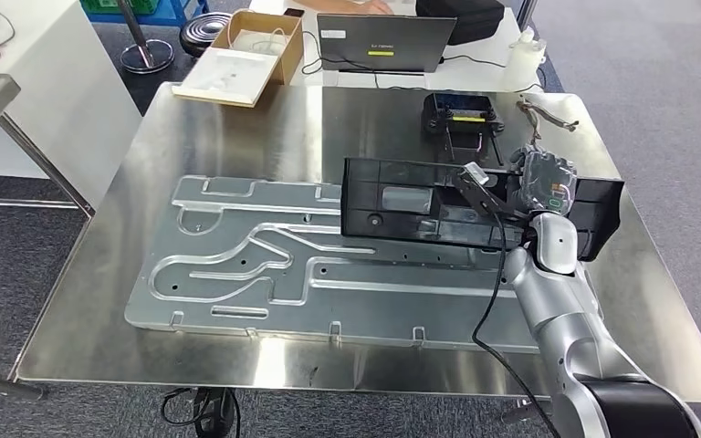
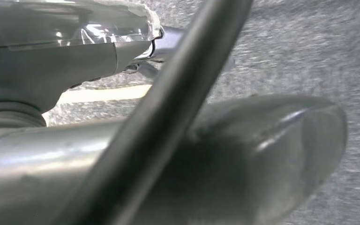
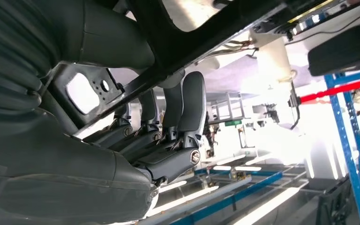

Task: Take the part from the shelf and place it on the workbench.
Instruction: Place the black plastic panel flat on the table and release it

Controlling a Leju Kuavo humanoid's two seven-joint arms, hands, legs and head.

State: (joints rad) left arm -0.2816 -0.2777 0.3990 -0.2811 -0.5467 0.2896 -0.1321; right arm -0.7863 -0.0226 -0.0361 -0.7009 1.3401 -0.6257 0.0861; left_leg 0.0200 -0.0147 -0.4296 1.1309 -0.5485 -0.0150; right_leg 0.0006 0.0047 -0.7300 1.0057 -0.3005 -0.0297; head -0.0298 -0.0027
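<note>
right robot hand (image 1: 542, 182) grips the black plastic part (image 1: 420, 205) at its right end, fingers (image 3: 187, 108) curled over its edge. the part sits above the embossed metal panel (image 1: 237, 265) on the steel surface (image 1: 91, 301). left robot hand's state cannot be told.

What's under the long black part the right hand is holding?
Under the black part lies the grooved metal plate on the steel workbench. The right hand grips its right end. Whether it touches the plate is hidden.

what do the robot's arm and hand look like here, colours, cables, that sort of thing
The right arm is silver metal in rounded segments, with a white capsule-shaped cover near the wrist and a black cuff at the lower end. A thin black cable runs loosely alongside it. The right hand has a grey back under a clear plastic cover; its fingers are dark grey and jointed with small silver screws.
</note>
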